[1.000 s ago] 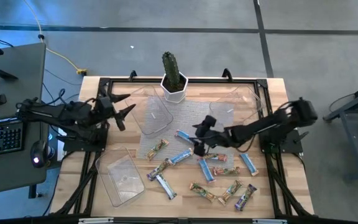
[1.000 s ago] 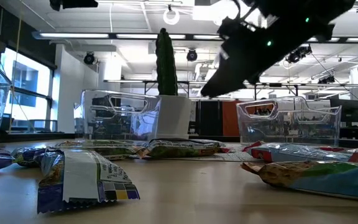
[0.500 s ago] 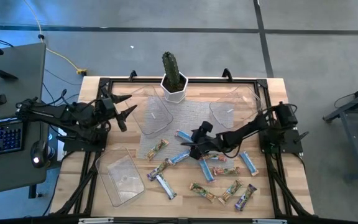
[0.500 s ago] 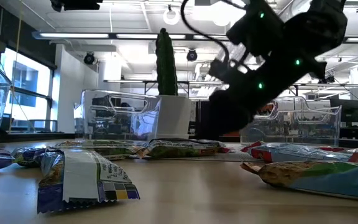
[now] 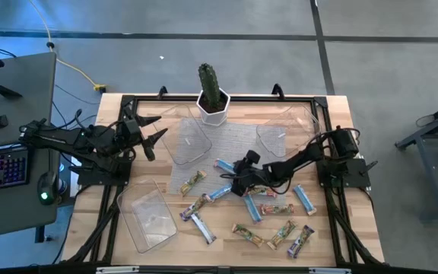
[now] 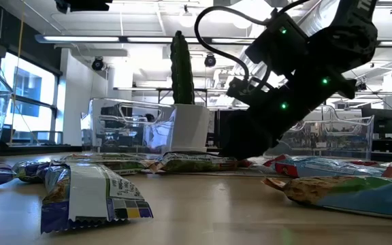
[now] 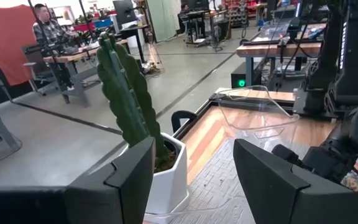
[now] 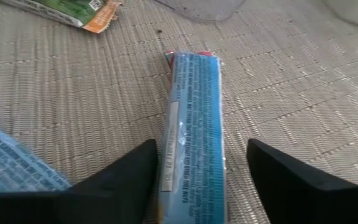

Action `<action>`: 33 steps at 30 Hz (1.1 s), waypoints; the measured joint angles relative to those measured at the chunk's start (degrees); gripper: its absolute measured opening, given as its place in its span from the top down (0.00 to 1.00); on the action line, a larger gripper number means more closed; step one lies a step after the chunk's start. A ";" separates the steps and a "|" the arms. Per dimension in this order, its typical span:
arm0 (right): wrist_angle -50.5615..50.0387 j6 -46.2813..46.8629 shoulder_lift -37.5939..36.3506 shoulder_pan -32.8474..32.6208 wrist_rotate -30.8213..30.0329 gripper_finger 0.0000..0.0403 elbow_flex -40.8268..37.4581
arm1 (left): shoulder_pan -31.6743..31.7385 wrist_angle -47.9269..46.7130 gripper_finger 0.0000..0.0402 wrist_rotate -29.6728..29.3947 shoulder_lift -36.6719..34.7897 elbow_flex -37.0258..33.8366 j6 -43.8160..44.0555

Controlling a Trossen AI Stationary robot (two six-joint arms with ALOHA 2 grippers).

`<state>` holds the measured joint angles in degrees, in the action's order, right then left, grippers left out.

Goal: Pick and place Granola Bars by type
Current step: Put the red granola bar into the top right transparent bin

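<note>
Several wrapped granola bars lie flat on the grey mat [image 5: 238,144] and the wooden table: blue-and-white, tan-green and white-purple ones. My right gripper [image 5: 241,173] is open and low over the mat. Its two fingers [image 8: 120,183] stand on either side of the near end of a blue-and-white bar [image 8: 194,124], which also shows in the high view [image 5: 224,165]. I cannot tell that they touch it. In the low view the right gripper [image 6: 240,146] is close to the table top. My left gripper [image 5: 150,134] is open and empty, held up at the table's left side.
Clear plastic tubs stand at the back left [image 5: 185,138], back right [image 5: 284,128] and front left [image 5: 149,218]. A potted cactus [image 5: 212,93] stands at the far edge. A tan-green bar [image 8: 67,12] lies just beyond the blue one. More bars lie in front [image 5: 268,228].
My right gripper has come down from well above the table to just over the mat, around the blue-and-white bar, while its arm has folded lower. The bars have stayed where they were.
</note>
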<state>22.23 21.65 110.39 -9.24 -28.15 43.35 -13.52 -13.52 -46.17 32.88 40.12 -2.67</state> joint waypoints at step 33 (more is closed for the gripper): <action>-43.54 -5.95 -24.77 0.27 -2.29 0.75 15.59 | 0.00 -0.09 0.47 0.11 0.01 -0.04 0.27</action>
<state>-21.32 15.71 85.62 -8.97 -30.44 58.94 -13.52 -13.61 -46.06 32.89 40.08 -2.39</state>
